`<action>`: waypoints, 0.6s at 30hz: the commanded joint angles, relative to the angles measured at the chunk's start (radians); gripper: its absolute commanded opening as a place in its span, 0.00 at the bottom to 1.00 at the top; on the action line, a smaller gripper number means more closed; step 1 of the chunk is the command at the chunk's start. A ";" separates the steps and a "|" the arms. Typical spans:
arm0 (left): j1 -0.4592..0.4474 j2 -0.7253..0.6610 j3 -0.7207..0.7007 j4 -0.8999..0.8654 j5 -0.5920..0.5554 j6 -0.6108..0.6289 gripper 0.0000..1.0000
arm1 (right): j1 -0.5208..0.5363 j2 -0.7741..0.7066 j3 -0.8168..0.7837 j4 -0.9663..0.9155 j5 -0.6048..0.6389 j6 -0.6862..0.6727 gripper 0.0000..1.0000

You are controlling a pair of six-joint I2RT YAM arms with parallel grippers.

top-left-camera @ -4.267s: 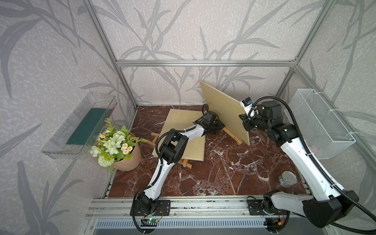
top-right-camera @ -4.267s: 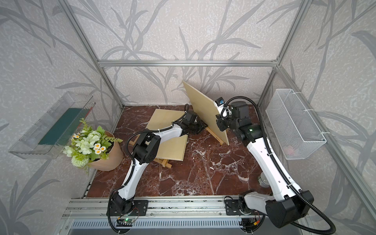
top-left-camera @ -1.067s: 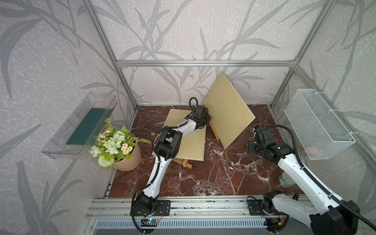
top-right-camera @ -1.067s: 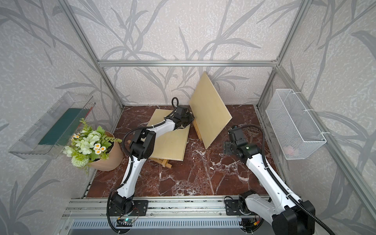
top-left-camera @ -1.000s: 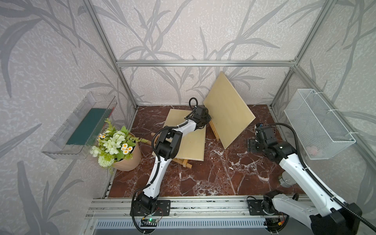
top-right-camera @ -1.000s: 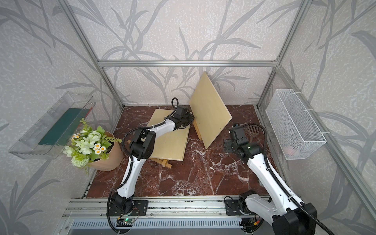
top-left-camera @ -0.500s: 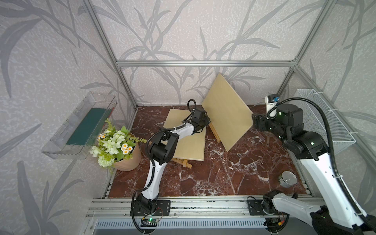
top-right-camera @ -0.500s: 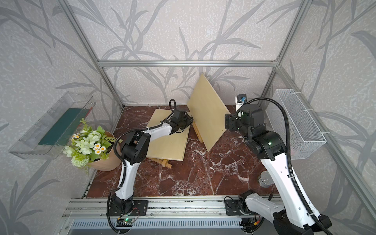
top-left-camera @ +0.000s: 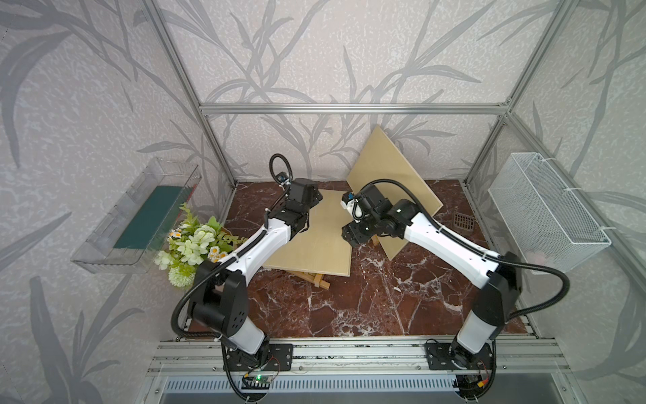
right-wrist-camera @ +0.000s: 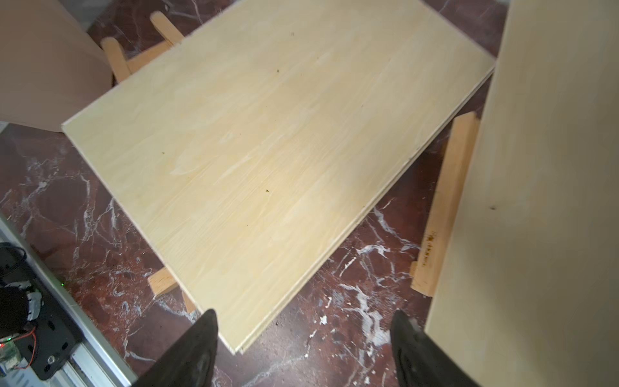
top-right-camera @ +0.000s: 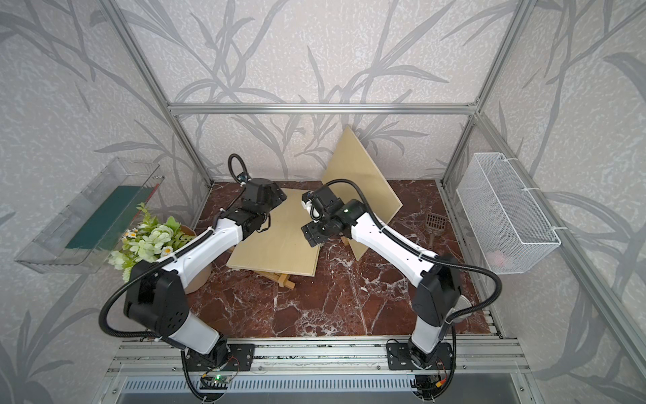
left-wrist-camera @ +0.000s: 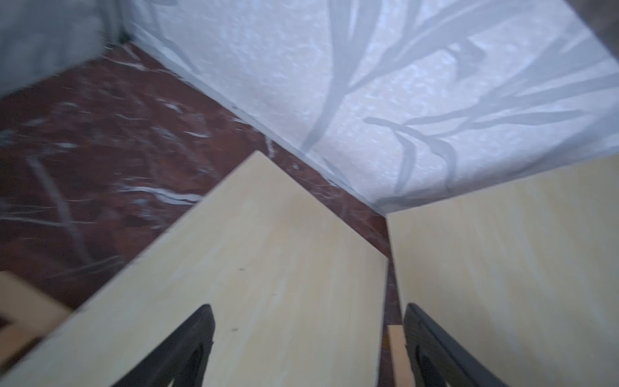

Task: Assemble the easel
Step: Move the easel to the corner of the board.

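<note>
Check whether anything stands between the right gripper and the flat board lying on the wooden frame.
Nothing visible does. In the right wrist view the right gripper, jaws open, looks onto the flat board, with only marble floor beside its corner. The upright board stands off to the side, not between them.

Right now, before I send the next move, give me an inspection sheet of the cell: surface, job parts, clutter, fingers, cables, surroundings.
Surface: red marble tabletop, no damage seen.
Job's things: flat board lies on a wooden easel frame; standing board is tilted back, with a wooden ledge at its foot.
Clutter: flower pot at the left edge; brown scoop near the right wall.
Grippers: left gripper above the flat board, fingers apart, empty; right gripper over the gap between the boards, fingers apart, empty.
Cables: black conduit on each arm; the right conduit arcs in front of the standing board, contact unclear.
Surroundings: clear bin on the left wall, wire basket on the right wall.
</note>
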 commanded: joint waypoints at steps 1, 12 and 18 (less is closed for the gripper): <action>-0.001 -0.088 -0.084 -0.220 -0.112 0.052 0.90 | -0.005 0.104 0.102 -0.054 -0.027 0.116 0.79; -0.001 -0.246 -0.141 -0.337 -0.105 0.108 0.90 | -0.097 0.446 0.352 -0.116 -0.007 0.269 0.79; -0.001 -0.233 -0.131 -0.328 -0.077 0.110 0.90 | -0.168 0.463 0.309 -0.089 0.012 0.305 0.79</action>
